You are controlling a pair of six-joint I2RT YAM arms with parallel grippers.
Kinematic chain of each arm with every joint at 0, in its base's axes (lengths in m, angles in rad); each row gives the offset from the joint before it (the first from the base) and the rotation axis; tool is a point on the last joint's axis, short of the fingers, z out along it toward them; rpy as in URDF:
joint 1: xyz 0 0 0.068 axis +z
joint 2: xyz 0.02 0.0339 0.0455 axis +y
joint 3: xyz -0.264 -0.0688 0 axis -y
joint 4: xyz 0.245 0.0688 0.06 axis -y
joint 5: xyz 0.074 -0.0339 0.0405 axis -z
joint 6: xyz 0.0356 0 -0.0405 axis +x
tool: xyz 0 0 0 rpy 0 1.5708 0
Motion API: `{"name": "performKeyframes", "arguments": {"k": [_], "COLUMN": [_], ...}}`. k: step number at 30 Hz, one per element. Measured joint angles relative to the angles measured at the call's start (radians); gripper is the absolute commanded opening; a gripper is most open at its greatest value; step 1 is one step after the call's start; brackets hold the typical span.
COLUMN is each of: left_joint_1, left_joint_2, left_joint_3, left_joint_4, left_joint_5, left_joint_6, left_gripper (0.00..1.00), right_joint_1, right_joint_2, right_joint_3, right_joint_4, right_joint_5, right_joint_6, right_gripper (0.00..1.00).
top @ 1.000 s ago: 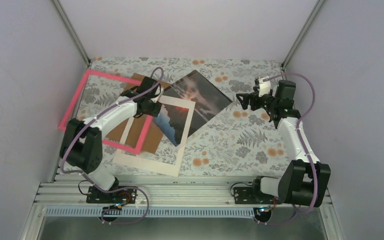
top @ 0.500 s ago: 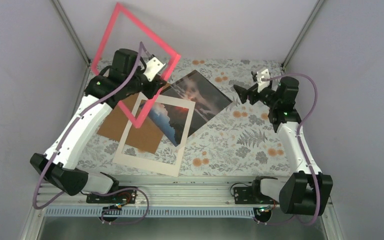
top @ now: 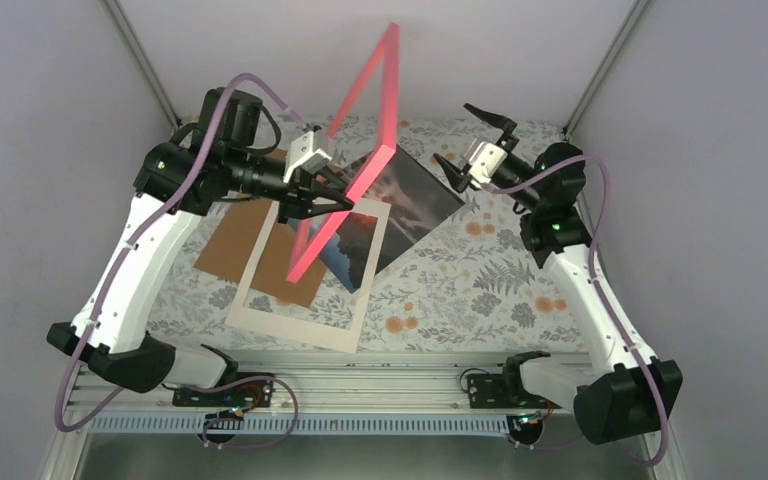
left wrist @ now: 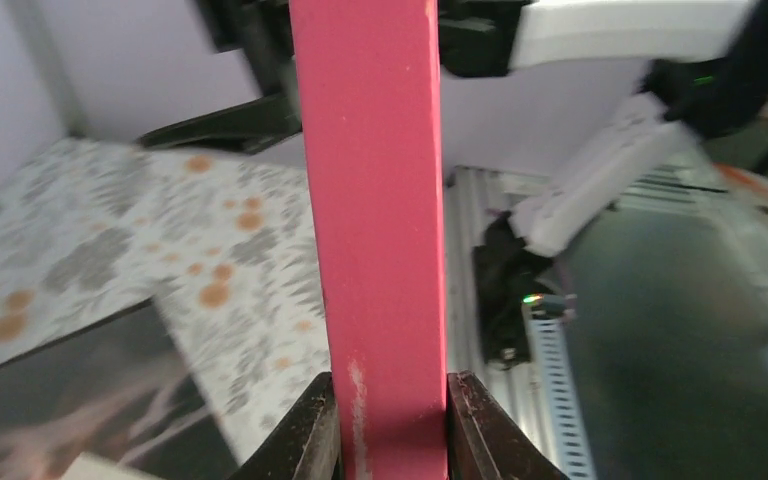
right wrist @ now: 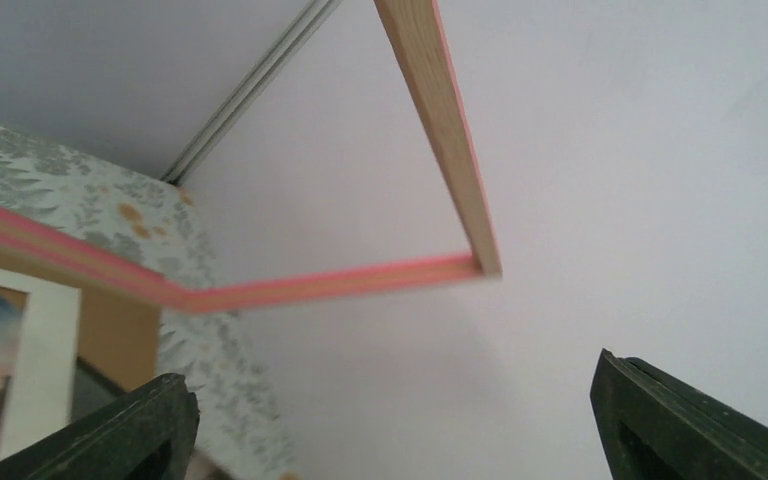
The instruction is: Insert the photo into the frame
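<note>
1. Nearest the arm bases, the white card mat with a rectangular window [top: 290, 325] lies flat over a plain brown board [top: 230, 240] and over part of the glossy dark rectangular sunset photo [top: 415, 195]. Because they overlap, any pull on the photo would likely drag the mat along.
2. The photo lies face up on the floral-patterned table [top: 480, 290], reaching out beyond the mat and sitting below the frame. A frame corner lowered onto it could scratch the gloss or shove the print askew.
3. The thin bright pink rectangular frame [top: 390, 90] hangs in the air on edge, pinched at only 1 rail. Its long overhang could twist in the grip, or slip out and fall onto the photo.
4. The left gripper [top: 332, 197] is closed narrowly on that rail. In the left wrist view its 2 black fingers [left wrist: 305, 440] press the pink bar from both sides.
5. Farthest back, the right gripper [top: 457, 135] is spread about as wide as it goes. It holds and touches nothing, near the frame's far side. A mistimed closing there could knock the frame instead of steadying it.
</note>
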Motion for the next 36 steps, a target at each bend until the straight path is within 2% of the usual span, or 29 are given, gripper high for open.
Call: {"name": "performKeyframes", "arguments": {"k": [7, 15, 20, 26, 28, 30, 31, 34, 35, 36], "left_joint_1": [-0.004, -0.014, -0.022, -0.026, -0.027, -0.030, -0.030, -0.034, -0.037, -0.040], "left_joint_2": [0.040, 0.084, 0.091, 0.092, 0.092, 0.092, 0.092, 0.092, 0.091, 0.090], "left_joint_3": [0.093, 0.120, 0.121, 0.121, 0.121, 0.122, 0.122, 0.122, 0.122, 0.122], "left_joint_4": [-0.143, -0.243, -0.262, -0.261, -0.252, -0.244, -0.239, -0.192, -0.174, -0.151], "left_joint_5": [0.249, 0.367, 0.387, 0.392, 0.388, 0.382, 0.377, 0.349, 0.338, 0.323], "left_joint_6": [0.103, 0.178, 0.192, 0.198, 0.201, 0.199, 0.196, 0.147, 0.129, 0.117], "left_gripper": [0.02, 0.02, 0.02, 0.03, 0.04, 0.07, 0.11, 0.31, 0.44, 0.67], "right_joint_1": [0.043, 0.082, 0.100, 0.119, 0.119, 0.119, 0.119, 0.118, 0.117, 0.117], "right_joint_2": [0.059, 0.167, 0.185, 0.207, 0.208, 0.208, 0.206, 0.203, 0.201, 0.198], "right_joint_3": [0.127, 0.261, 0.267, 0.279, 0.279, 0.279, 0.279, 0.278, 0.277, 0.277], "right_joint_4": [0.042, 0.077, 0.079, 0.079, 0.075, 0.072, 0.069, 0.063, 0.062, 0.057], "right_joint_5": [0.027, 0.048, 0.049, 0.051, 0.054, 0.056, 0.057, 0.085, 0.098, 0.115], "right_joint_6": [-0.157, -0.235, -0.302, -0.336, -0.346, -0.347, -0.348, -0.346, -0.343, -0.337], "right_gripper": [0.98, 0.90, 0.64, 0.17, 0.06, 0.03, 0.04, 0.03, 0.04, 0.03]}}
